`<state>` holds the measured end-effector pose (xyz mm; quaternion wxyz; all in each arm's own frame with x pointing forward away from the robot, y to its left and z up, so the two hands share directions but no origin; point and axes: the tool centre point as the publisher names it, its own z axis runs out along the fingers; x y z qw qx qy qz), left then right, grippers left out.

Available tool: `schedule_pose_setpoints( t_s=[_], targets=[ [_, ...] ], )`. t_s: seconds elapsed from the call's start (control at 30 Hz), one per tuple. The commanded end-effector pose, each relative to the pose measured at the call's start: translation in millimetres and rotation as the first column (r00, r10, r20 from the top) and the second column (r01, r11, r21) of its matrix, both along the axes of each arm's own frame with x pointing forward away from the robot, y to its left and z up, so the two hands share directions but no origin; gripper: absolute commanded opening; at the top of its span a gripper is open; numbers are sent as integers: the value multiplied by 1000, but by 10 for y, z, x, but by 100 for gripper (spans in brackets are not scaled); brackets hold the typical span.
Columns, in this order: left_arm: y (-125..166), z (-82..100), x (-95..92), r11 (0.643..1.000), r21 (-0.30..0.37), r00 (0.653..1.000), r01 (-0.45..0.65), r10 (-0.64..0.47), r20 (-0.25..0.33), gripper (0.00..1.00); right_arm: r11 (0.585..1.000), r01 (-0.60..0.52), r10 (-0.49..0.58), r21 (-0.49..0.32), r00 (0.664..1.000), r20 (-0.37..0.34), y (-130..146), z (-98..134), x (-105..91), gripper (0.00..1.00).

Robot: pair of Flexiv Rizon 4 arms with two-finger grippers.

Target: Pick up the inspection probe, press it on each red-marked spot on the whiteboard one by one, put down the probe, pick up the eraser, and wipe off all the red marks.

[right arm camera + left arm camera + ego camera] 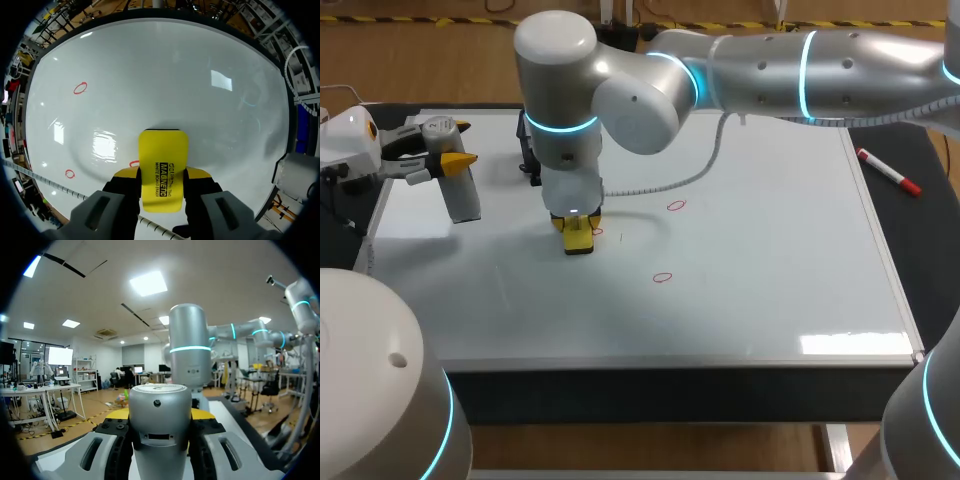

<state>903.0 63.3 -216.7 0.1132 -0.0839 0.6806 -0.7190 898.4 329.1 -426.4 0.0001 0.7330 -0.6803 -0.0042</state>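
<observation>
Three red marks (676, 206) showed on the whiteboard (770, 250). The right pincer (162, 172) gripped the yellow eraser (163, 150) between both fingers, with the eraser pressed on the board. One mark lay just beside the eraser, at its 3 o'clock in the head view. The left pincer (445, 150) clamped the inspection probe (462, 195) near the whiteboard's 10 o'clock edge.

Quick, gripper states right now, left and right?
Left gripper: closed, holding the probe.
Right gripper: closed, holding the yellow eraser.
</observation>
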Motion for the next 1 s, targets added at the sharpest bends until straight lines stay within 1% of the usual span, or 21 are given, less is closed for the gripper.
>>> schedule_pose_setpoints(
  t_s=[0.03, 0.33, 0.63, 0.87, 1.0],
  targets=[
    [-5, 8, -5, 1000, 0, 1000, -3, 3, 1, 0, 1000, 3, -3, 0, 1000, 0, -86, -11, 25, 0],
    [-5, 8, -5, 1000, 0, 1000, -3, 3, 1, 0, 1000, 27, -27, -5, 1000, 3, -244, -39, 46, 0],
    [-5, 8, -5, 1000, 0, 1000, -3, 3, 1, 0, 998, 64, -64, -10, 998, 13, -456, -21, 101, 0],
    [-5, 8, -5, 1000, 0, 1000, -3, 3, 1, 0, 997, 71, -71, -13, 997, 22, -535, 26, 120, 0],
    [-5, 8, -5, 1000, 0, 1000, -3, 3, 1, 0, 998, 60, -60, 27, 998, 3, -541, 126, 119, 0]
  ],
)
